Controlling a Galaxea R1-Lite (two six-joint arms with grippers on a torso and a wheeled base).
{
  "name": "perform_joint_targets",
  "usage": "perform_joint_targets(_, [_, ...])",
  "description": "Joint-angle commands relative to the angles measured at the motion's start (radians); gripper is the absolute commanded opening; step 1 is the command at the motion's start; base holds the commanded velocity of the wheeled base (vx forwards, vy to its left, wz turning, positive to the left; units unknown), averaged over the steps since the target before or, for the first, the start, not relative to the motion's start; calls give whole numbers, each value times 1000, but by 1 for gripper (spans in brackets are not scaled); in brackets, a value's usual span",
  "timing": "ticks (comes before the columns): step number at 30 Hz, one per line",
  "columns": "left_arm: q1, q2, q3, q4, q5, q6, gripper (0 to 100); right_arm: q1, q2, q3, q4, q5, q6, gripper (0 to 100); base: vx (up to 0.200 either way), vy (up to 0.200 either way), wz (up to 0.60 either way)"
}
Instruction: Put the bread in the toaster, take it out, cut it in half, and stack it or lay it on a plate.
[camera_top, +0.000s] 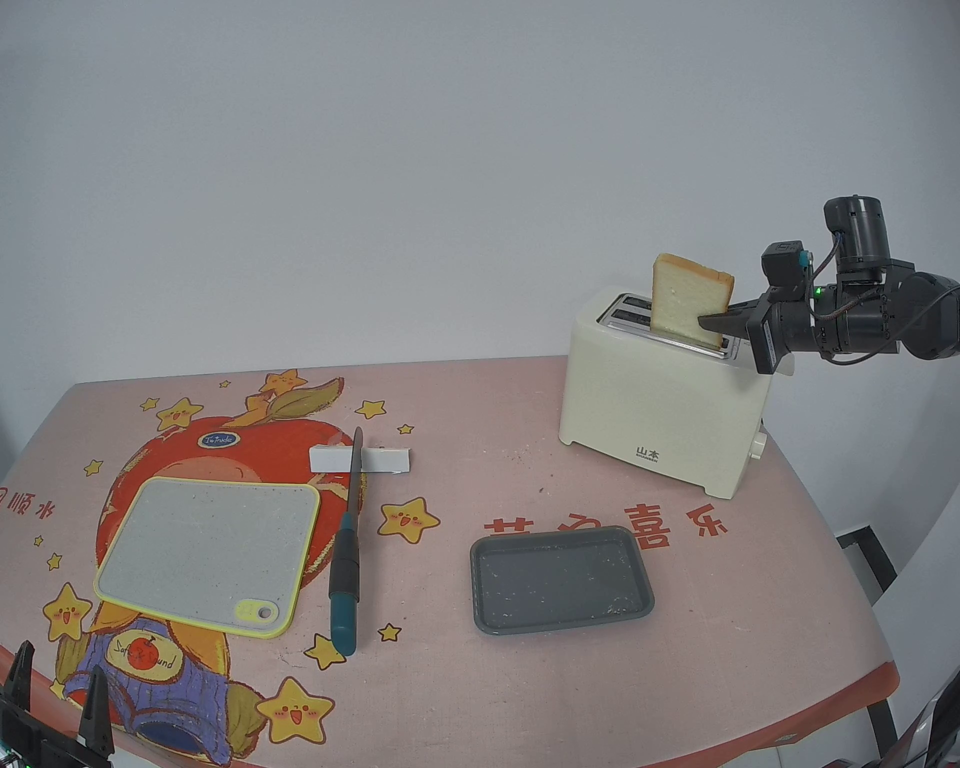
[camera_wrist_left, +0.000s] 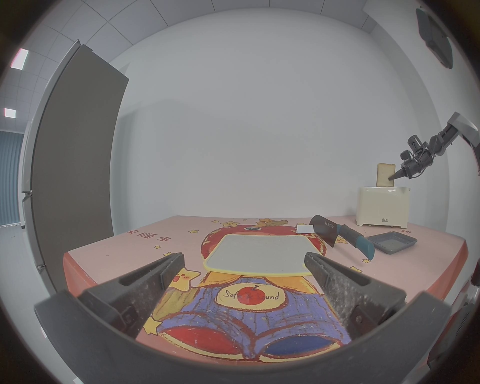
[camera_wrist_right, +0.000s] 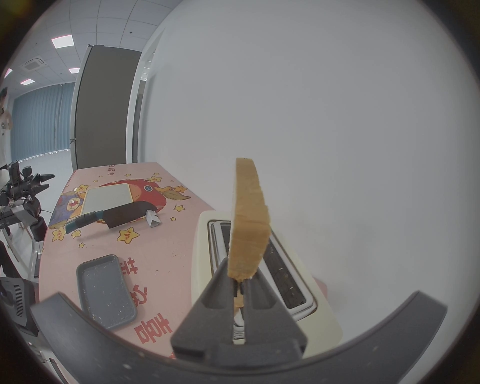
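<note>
- Stretching out under a cartoon-apple cloth, the bench is cut off at its near edge in the head view.
- Cream toaster stands at the far right.
- Cutting board lies at the left, well apart from the grey plate.
- Knife lies just right of the board, its blade crossing a small white block.
- Bread stands upright at the toaster's top; its bottom edge sits in a slot.
- Right claw, its arm held level from the right, is clamped on the slice's lower corner, hiding it.
- Left claw hovers at the bench's near left corner, fingers apart and holding nothing.
</note>
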Motion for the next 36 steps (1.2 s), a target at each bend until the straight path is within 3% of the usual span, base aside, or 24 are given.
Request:
perform_joint_targets(1, [0,-7,18,0,0,0,100,0,-2,-6,-2,-2,0,0,0,0,0])
perform_joint_targets(11, [0,-7,18,-1,0,0,100,-5,15,-17,-7,-8,1,0,0,0,0])
perform_joint_targets(16, [0,-7,18,0,0,0,100,-2,38,-23,-10,-43,1,0,0,0,0])
perform_joint_targets(36, [0,-7,18,0,0,0,100,6,43,-17,-7,-43,-2,0,0,0,0])
